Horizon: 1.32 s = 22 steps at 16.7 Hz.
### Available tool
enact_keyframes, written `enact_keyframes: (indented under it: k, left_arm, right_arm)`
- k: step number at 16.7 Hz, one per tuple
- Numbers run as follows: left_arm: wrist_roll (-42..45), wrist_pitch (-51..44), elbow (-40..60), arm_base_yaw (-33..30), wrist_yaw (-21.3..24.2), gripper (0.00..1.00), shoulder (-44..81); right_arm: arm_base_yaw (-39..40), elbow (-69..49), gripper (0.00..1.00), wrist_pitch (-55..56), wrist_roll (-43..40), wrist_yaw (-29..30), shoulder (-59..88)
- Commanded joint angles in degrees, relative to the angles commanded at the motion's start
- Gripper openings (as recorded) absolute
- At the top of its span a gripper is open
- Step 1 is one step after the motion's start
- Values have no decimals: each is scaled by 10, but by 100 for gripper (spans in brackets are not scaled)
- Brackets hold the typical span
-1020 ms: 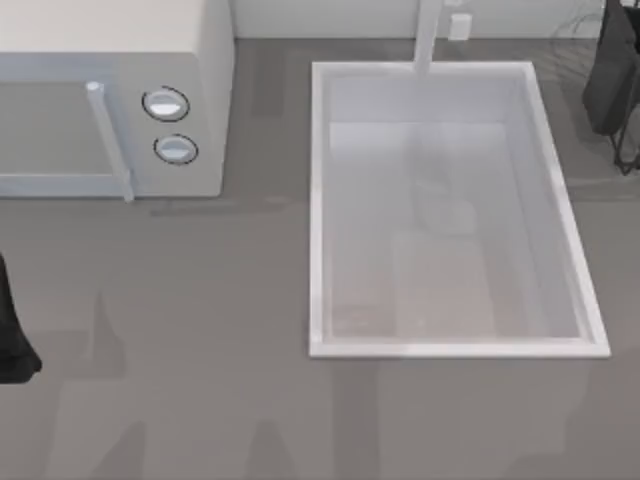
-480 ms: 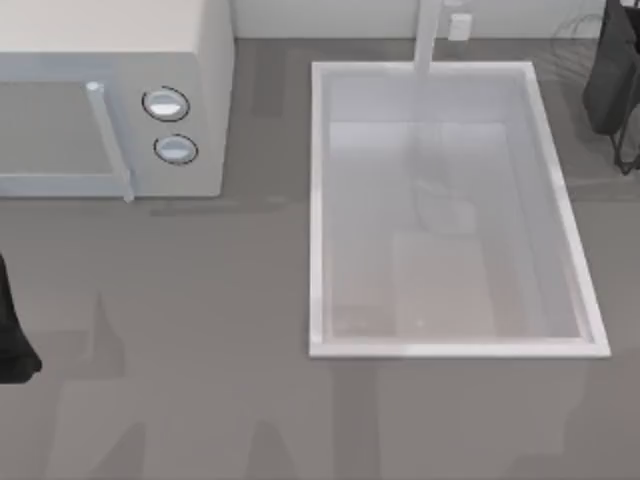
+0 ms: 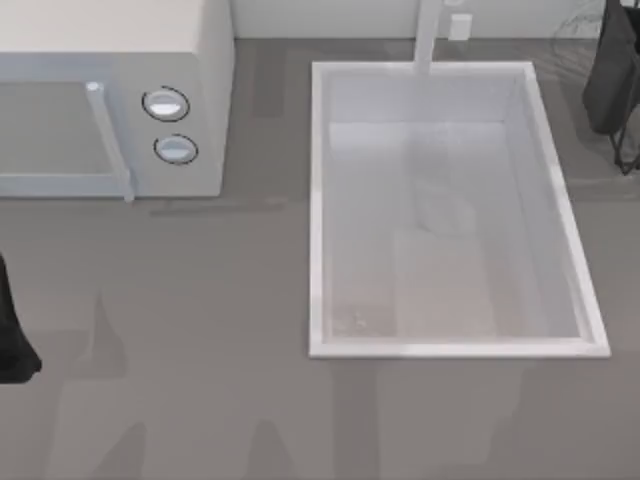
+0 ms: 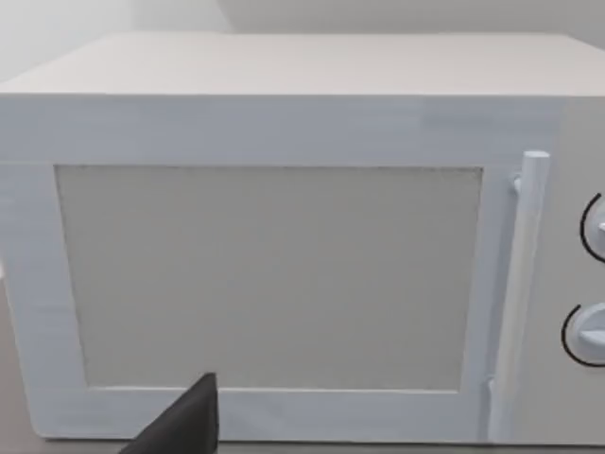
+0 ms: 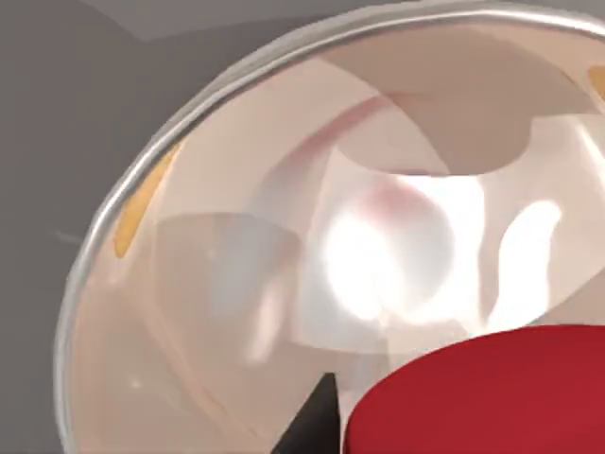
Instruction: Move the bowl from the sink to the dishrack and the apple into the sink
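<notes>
so my right gripper [image 5: 317, 416], whose fingers i cannot tell, hangs close over the apple [image 5: 492, 392] in a shiny pale dish [image 5: 189, 284], the sink [image 3: 318, 200] looks empty, and the apple is not yet moved there.

right arm [image 3: 612, 80] barely shifted, sink [image 3: 318, 200] reflection faded

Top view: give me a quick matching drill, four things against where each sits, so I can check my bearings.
Things:
1. microwave
2. sink
3. faucet post
4. dishrack

Places:
A. top right corner, thin wires
B. top left of the table
C. at the middle of the basin's far rim
D. right of centre, large white basin

Pairs: 1-B, 2-D, 3-C, 4-A
</notes>
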<state>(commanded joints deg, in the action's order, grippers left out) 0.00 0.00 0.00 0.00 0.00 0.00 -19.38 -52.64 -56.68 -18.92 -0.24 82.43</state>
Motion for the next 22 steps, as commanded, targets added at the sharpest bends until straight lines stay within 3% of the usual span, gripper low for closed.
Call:
enact_keyframes:
  k: [4,12,16,22]
  left_arm:
    - [0,0,0,0,0,100,0]
    - [0,0,0,0,0,100,0]
    - [0,0,0,0,0,100,0]
    - [0,0,0,0,0,100,0]
  right_arm:
    - [0,-47,0,-66,0,-1,-30]
    - [24,-45,0,-31,5,12,-22]
    - [94,-33,0,102,25,60,4]
    - [248,7,0,435,79,172,53]
